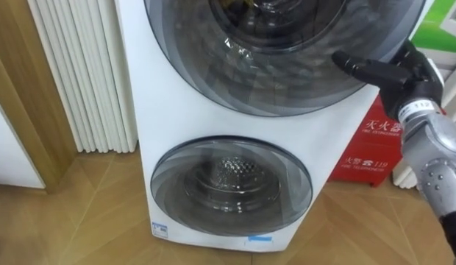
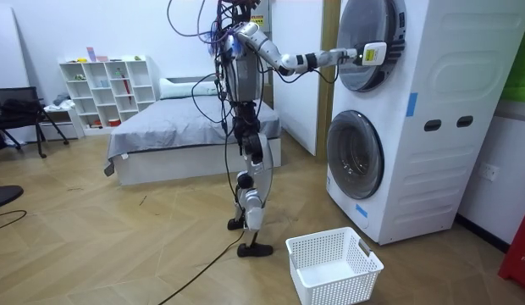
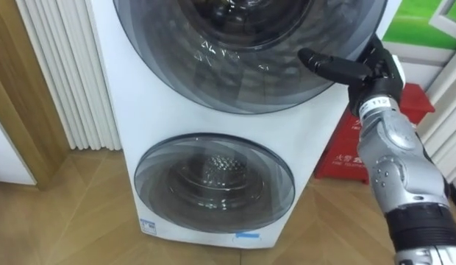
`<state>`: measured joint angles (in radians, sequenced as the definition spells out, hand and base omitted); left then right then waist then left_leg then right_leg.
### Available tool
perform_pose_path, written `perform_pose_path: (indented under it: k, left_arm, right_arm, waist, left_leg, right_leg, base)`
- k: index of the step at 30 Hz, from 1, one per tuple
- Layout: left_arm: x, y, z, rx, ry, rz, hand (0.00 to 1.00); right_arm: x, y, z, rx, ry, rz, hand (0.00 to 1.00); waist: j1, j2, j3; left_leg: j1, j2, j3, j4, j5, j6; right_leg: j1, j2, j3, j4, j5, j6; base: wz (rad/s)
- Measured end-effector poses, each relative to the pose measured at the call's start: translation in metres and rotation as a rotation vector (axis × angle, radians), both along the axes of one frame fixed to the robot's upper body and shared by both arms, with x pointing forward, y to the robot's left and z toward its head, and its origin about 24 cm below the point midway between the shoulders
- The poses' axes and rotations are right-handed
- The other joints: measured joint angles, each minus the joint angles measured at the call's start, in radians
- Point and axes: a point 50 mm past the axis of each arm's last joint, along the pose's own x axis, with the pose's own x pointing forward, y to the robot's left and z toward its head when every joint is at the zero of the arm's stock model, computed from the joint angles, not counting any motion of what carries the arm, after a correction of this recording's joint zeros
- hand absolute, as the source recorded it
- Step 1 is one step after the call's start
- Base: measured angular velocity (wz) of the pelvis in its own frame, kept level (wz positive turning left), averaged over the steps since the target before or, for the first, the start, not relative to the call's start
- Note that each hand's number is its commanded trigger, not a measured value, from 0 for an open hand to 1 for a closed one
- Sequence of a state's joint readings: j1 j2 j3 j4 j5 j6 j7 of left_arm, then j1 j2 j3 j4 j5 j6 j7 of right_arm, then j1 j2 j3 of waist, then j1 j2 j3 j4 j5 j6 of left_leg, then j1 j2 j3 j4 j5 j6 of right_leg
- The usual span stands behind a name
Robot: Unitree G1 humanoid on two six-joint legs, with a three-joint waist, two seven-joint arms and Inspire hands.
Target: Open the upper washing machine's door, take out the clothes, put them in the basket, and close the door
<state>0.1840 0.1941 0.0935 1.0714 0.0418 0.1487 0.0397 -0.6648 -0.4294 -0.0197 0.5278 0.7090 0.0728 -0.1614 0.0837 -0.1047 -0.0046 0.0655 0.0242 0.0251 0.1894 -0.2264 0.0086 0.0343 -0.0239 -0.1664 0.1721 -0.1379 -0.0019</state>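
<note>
The robot stands facing the white washing machine, whose 2 round doors are both closed. Its right hand reaches to the right edge of the upper door, thumb spread wide from the fingers, tips touching the glass. Whether clothes lie behind the upper door I cannot tell. The lower door shows a bare metal drum. A white basket sits on the floor near its feet.

robot: stands on the wood floor, facing the washing machine
right hand: arm stretched out, hand at the upper door
lower door: shut
basket: white, on the floor just beside the robot's feet
behind: bed, white shelf
</note>
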Motion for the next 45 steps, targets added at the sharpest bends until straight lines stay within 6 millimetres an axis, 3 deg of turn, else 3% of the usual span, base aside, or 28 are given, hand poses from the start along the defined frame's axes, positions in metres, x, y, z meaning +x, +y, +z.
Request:
perform_pose_path:
  k: [13, 24, 28, 31, 35, 38, 41, 45]
  left_arm:
    - [0.003, 0.000, 0.001, 0.027, 0.001, -0.060, 0.00]
    - [-0.015, 0.002, -0.001, 0.032, 0.072, -0.041, 0.00]
    - [-0.017, 0.000, -0.001, 0.030, 0.080, -0.058, 0.00]
    - [-0.010, 0.000, -0.001, 0.035, 0.067, -0.066, 0.00]
    - [0.008, -0.005, -0.001, 0.038, 0.018, -0.128, 0.00]
    - [0.021, -0.006, 0.001, 0.044, -0.040, -0.141, 0.00]
    - [0.025, -0.007, 0.001, 0.032, -0.080, -0.107, 0.00]
    - [0.019, -0.009, 0.000, 0.019, -0.085, -0.046, 0.00]
  right_arm:
    - [0.003, 0.003, 0.002, 0.024, 0.010, -0.008, 0.00]
    - [0.003, 0.009, 0.004, -0.029, 0.013, -0.044, 0.00]
    - [-0.011, 0.015, 0.001, -0.052, -0.020, -0.023, 0.00]
    - [-0.028, 0.027, -0.013, -0.067, -0.068, 0.006, 0.00]
    - [-0.053, 0.045, -0.046, -0.054, -0.047, 0.104, 0.00]
    - [-0.067, 0.059, -0.075, -0.060, 0.053, 0.223, 0.00]
    - [-0.087, 0.064, -0.087, -0.049, 0.077, 0.303, 0.00]
    - [-0.099, 0.069, -0.094, -0.045, 0.086, 0.376, 0.00]
  waist:
    - [0.009, 0.003, 0.0021]
    - [0.045, -0.003, 0.0075]
    - [0.045, -0.001, 0.0076]
    - [0.043, 0.005, 0.0099]
    - [0.032, 0.024, 0.0134]
    - [0.024, 0.039, 0.0097]
    - [0.025, 0.052, 0.0056]
    - [0.024, 0.055, 0.0042]
  left_leg:
    - [0.000, 0.001, 0.002, 0.001, 0.002, -0.001]
    - [-0.005, 0.014, 0.020, -0.002, 0.006, -0.009]
    - [-0.001, 0.019, 0.030, -0.011, 0.006, -0.012]
    - [0.011, 0.022, 0.043, -0.011, 0.005, -0.013]
    - [0.025, 0.023, 0.055, -0.019, 0.005, -0.013]
    - [0.027, 0.023, 0.056, -0.028, 0.005, -0.013]
    - [0.026, 0.023, 0.054, -0.030, 0.005, -0.013]
    - [0.026, 0.023, 0.055, -0.029, 0.005, -0.013]
  right_leg:
    - [-0.001, 0.001, 0.000, 0.000, 0.002, -0.003]
    - [-0.018, 0.012, 0.002, 0.002, 0.009, -0.014]
    - [-0.021, 0.017, 0.003, -0.001, 0.010, -0.016]
    - [-0.014, 0.022, 0.016, -0.005, 0.011, -0.018]
    - [-0.010, 0.023, 0.025, -0.004, 0.011, -0.018]
    - [-0.013, 0.024, 0.027, -0.001, 0.012, -0.019]
    - [-0.013, 0.023, 0.024, -0.001, 0.012, -0.018]
    - [-0.013, 0.023, 0.023, -0.001, 0.012, -0.018]
  base:
    - [0.00]
    - [-0.05]
    - [-0.08]
    - [-0.16]
    - [-0.08]
    - [-0.03]
    - [0.05]
    - [0.00]
